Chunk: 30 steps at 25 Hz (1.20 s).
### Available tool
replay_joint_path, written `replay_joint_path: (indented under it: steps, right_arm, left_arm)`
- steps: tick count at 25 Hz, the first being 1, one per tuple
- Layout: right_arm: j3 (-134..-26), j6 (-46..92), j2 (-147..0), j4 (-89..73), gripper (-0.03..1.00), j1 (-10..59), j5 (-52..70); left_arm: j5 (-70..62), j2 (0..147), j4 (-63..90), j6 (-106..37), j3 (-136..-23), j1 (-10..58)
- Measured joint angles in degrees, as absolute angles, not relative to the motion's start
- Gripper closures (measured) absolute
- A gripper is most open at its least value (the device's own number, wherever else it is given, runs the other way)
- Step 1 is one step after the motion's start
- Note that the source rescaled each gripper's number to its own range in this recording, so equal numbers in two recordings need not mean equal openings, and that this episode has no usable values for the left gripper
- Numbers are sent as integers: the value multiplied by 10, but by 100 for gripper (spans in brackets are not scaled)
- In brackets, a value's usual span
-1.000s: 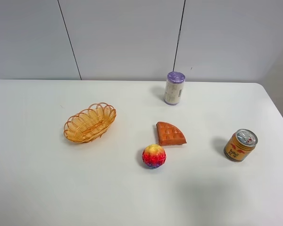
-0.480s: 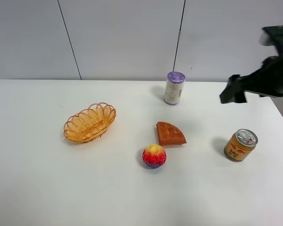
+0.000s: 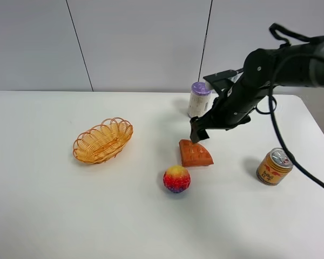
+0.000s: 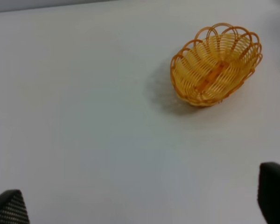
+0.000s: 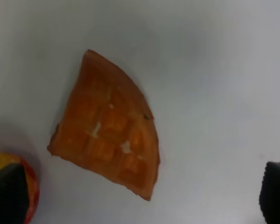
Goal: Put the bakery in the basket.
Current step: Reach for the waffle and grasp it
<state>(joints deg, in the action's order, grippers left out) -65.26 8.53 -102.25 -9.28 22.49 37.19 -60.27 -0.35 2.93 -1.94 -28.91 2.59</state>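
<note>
A: Jaws first. Right gripper [image 3: 198, 132]: spread wide, gripping nothing. In its wrist view one fingertip [image 5: 274, 191] sits at lower right, and the other lies over the ball [image 5: 31, 190] at lower left. Left gripper [image 4: 140, 205]: likewise released, with its tips in both bottom corners of its view.

B: And the bakery [image 3: 195, 154]?

A: Flat on the table [image 3: 54, 216], centre of the high view, just below the right gripper's tips. The wrist view shows it clear of both fingers. Its square corner points lower left, toward the ball. The curved edge faces upper right. Its long axis follows the curved edge, steeply down to the right across the frame.

B: Containers?

A: Basket [image 3: 78, 147] at left centre, well apart from the wedge, upright, long axis rising toward the right. The left wrist view shows only woven floor inside it. Purple-lidded tub [image 3: 196, 102] stands at upper centre, lid on, partly behind the arm. Gold can [image 3: 275, 166] is at right, upright, silver top up. Contents of both cannot be seen.
</note>
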Motion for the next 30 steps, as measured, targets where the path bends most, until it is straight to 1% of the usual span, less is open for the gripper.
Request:
replay_joint_path:
  steps: [11, 18, 26, 27, 28, 29, 30]
  right_arm:
    - [-657, 85, -1111, -101, -3, 245, 269]
    - [-677, 60, -1156, -110, -3, 276, 257]
    - [-677, 4, -1177, -79, -2, 279, 274]
    - [-677, 0, -1179, -73, 1, 279, 275]
    - [-677, -8, -1181, -67, 9, 279, 276]
    - [-677, -11, -1184, -64, 18, 279, 276]
    - [-678, -14, -1187, -60, 34, 279, 277]
  left_arm:
    - [-603, -4, 29, -19, -289, 26]
    - [-603, -4, 29, -19, -289, 26]
    - [-603, -4, 29, -19, -289, 26]
    - [-603, -4, 29, -19, -289, 26]
    - [-603, -4, 29, -19, -289, 26]
    - [-603, -4, 29, -19, -289, 26]
    - [-603, -4, 29, -19, -289, 26]
